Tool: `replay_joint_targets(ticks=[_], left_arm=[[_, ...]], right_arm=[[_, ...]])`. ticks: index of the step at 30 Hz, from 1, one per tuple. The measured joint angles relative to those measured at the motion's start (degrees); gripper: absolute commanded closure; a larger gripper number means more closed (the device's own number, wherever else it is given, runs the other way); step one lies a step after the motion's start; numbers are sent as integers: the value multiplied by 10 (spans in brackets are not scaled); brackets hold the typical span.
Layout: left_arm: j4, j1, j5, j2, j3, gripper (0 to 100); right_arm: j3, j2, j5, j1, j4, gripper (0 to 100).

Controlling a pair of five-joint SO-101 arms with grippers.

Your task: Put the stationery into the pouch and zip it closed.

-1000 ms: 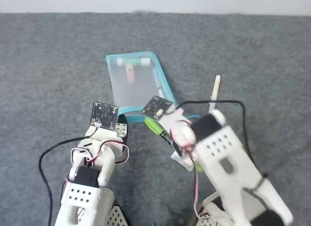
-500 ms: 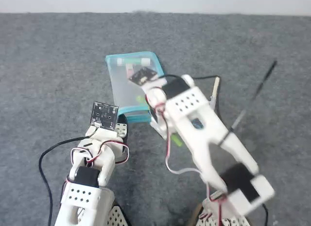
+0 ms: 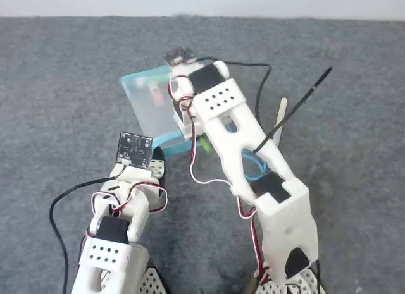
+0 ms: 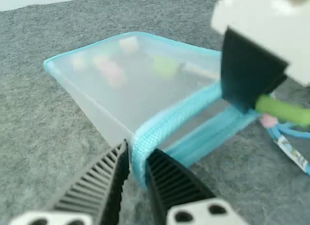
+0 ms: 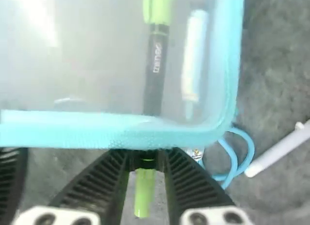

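The grey carpet-like table (image 3: pixel 57 79) carries everything; the right arm (image 3: pixel 243 139) stretches far out across it, its wrist over the pouch, while the left arm (image 3: pixel 120 224) sits folded nearer its base, just short of the pouch's near edge. The translucent pouch (image 3: pixel 147 114) with turquoise zip trim lies between and beyond the two arms; its mouth faces the arms and stands open. The left gripper (image 4: pixel 137 155) has its ribbed black fingers pinched on the turquoise zip edge at the pouch's near corner. The right gripper (image 5: pixel 144 159) has its fingers clamped on a green pen (image 5: pixel 144 188) right at the mouth; the pen's black and green front part reaches inside, seen through the clear wall. A pale blue pen (image 5: pixel 193 60) lies in the pouch beside it, and a pink item (image 4: pixel 112 70) rests farther in, towards the closed end. A white pen (image 3: pixel 280 114) lies on the table outside the pouch, on the right arm's side; a thin blue cord loop (image 5: pixel 237 152) trails from the pouch's corner near it.
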State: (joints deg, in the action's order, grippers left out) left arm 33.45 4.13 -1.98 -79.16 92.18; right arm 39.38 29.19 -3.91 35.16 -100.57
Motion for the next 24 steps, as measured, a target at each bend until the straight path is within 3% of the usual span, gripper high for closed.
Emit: replay_joint_targets(ticks=[7, 12, 19, 24], left_arm=[[-1, 1, 0, 0, 0, 988], [0, 0, 3, 0, 1, 988], [0, 0, 4, 0, 1, 988], [0, 0, 4, 0, 1, 988]], right_arm=[[13, -17, 0, 8, 0, 865], [-25, -132, 32, -15, 0, 873], [-244, -345, 56, -130, 13, 876], [-481, -451, 72, -231, 124, 872]])
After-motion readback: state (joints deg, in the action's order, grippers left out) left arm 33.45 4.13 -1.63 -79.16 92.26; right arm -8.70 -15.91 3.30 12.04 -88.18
